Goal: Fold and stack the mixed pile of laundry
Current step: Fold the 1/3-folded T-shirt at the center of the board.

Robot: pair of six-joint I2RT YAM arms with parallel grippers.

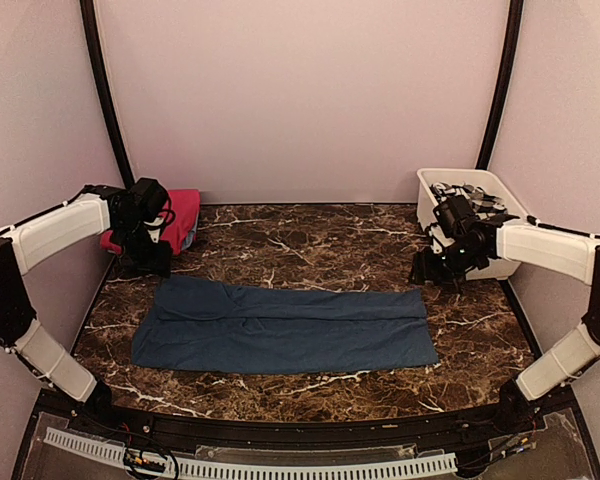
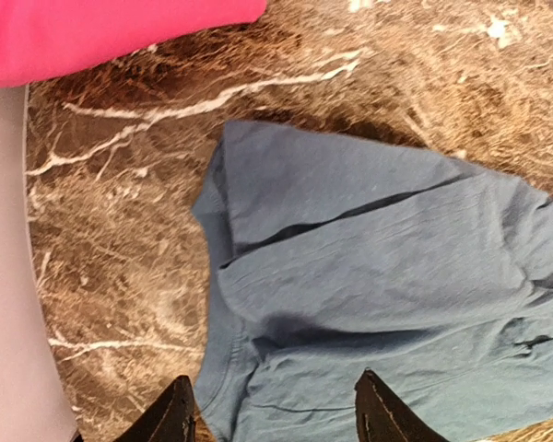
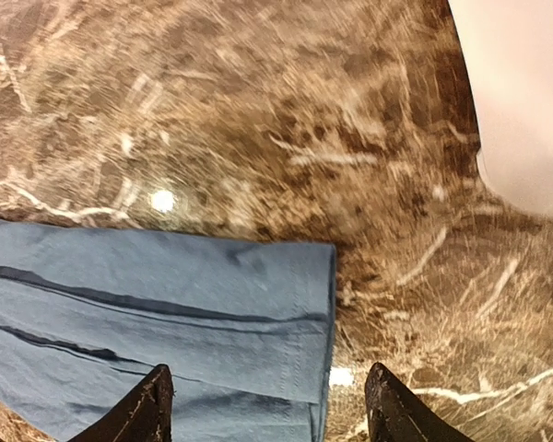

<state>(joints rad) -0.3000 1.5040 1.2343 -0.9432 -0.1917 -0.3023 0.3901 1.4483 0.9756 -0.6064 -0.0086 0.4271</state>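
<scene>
A blue garment (image 1: 285,326) lies folded lengthwise into a long strip on the marble table. My left gripper (image 1: 146,262) hovers above its far left corner, jaws open and empty; the left wrist view shows that collar end (image 2: 369,276) below my gripper (image 2: 278,410). My right gripper (image 1: 435,268) hangs open and empty above the far right corner; the right wrist view shows the hem edge (image 3: 212,313) under my gripper (image 3: 264,405). A magenta-pink garment (image 1: 183,218) lies folded at the back left, also seen as pink cloth (image 2: 101,32). Grey-and-white patterned cloth (image 1: 472,196) sits in the tub.
A white rectangular tub (image 1: 432,200) stands at the back right, just behind my right arm; its wall (image 3: 525,92) shows in the right wrist view. Curved black frame posts (image 1: 105,90) rise at both back corners. The dark marble table (image 1: 310,245) is bare between the garments.
</scene>
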